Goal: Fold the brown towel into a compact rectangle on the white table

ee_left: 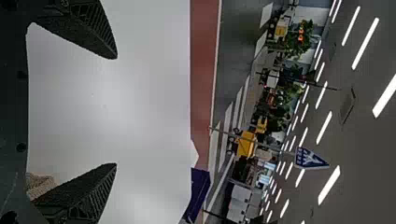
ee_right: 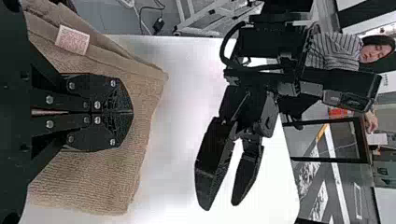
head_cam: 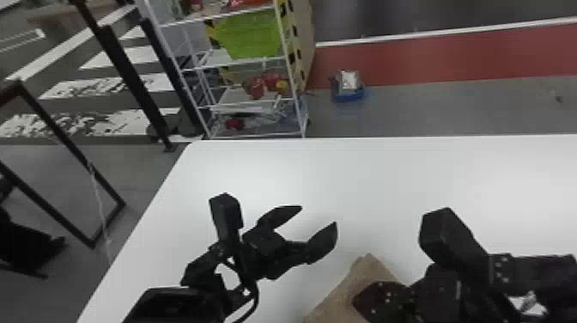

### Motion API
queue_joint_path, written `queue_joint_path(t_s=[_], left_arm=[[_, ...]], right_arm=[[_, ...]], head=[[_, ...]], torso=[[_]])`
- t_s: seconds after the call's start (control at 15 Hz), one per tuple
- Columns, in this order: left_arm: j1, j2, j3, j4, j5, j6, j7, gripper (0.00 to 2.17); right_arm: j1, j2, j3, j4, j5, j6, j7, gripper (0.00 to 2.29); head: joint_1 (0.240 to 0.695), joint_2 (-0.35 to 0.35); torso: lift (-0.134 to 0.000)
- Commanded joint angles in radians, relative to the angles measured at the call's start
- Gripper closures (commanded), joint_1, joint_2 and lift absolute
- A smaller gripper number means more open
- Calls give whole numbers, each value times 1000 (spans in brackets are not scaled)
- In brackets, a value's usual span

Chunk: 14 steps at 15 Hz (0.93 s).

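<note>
Lying at head-view 5 o'clock: towel (head_cam: 343,296) | left gripper (head_cam: 318,215) standing spread | right gripper (ee_right: 131,112) sitting pressed together over towel | risk: dragging too low could be rucking layers

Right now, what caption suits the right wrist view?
Closed right gripper over the brown towel, open left gripper beyond.

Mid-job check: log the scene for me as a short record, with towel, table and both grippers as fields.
Towel: brown cloth towel, lying on the table, layered edges beside its pale label
Table: white tabletop
Left gripper: fingers open, over the tabletop, left of the towel
Right gripper: fingers shut, over the towel; contact with the cloth cannot be told
Fold: not yet confirmed as a compact rectangle
</note>
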Motion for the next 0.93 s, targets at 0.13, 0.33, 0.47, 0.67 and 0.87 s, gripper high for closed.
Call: queue_joint_path(t_s=[0.13, 0.33, 0.47, 0.67, 0.87], left_arm=[[0, -4, -3, -2, -2, 0, -1, 60], [-1, -4, -12, -2, -5, 0, 0, 60], [-1, -4, -12, -2, -9, 3, 2, 60], [-1, -4, -12, -2, -9, 3, 2, 60], [-1, -4, -15, 0, -10, 3, 2, 60]], right_arm=[[40, -53, -43, -35, 20, 6, 5, 1983], [50, -59, -29, -2, 67, 3, 5, 1983], [50, -59, -16, 12, 73, 0, 5, 1983], [51, -59, 6, 16, 89, 6, 5, 1983], [59, -60, 23, 31, 83, 3, 5, 1983]], head=[[695, 273], [695, 234], [695, 226], [695, 231], [695, 239]], torso=[[-123], [-123], [-123], [-123], [-123]])
